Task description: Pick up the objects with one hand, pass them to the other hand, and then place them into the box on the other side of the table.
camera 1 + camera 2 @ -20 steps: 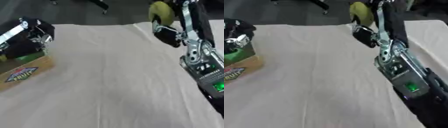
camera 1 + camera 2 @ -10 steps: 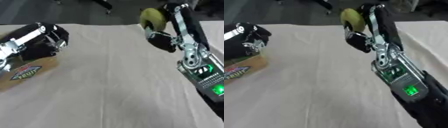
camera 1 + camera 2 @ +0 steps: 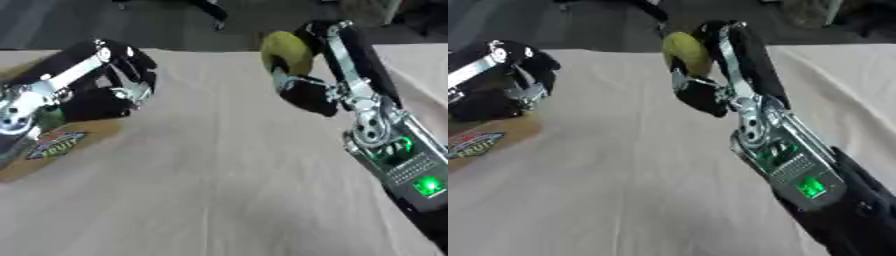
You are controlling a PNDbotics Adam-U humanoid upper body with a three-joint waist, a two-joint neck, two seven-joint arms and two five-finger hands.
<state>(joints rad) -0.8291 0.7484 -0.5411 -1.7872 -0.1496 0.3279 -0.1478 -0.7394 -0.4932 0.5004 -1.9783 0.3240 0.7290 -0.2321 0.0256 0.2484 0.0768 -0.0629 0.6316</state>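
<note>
My right hand (image 3: 308, 75) is raised over the far middle of the table, shut on a round yellow-green fruit (image 3: 283, 51) that it carries at its far side. My left hand (image 3: 114, 85) hangs at the left, above the near end of a cardboard box (image 3: 54, 147) with a fruit label; its fingers are curled and nothing shows in them. A gap of bare cloth separates the two hands.
A beige cloth (image 3: 219, 170) covers the table. Something green (image 3: 48, 119) shows inside the box under my left arm. My right forearm with a green light (image 3: 427, 185) fills the right side. Beyond the table's far edge lies dark floor.
My right hand has carried the fruit leftward toward the table's middle. My left hand has come rightward. The camera has shifted as well.
</note>
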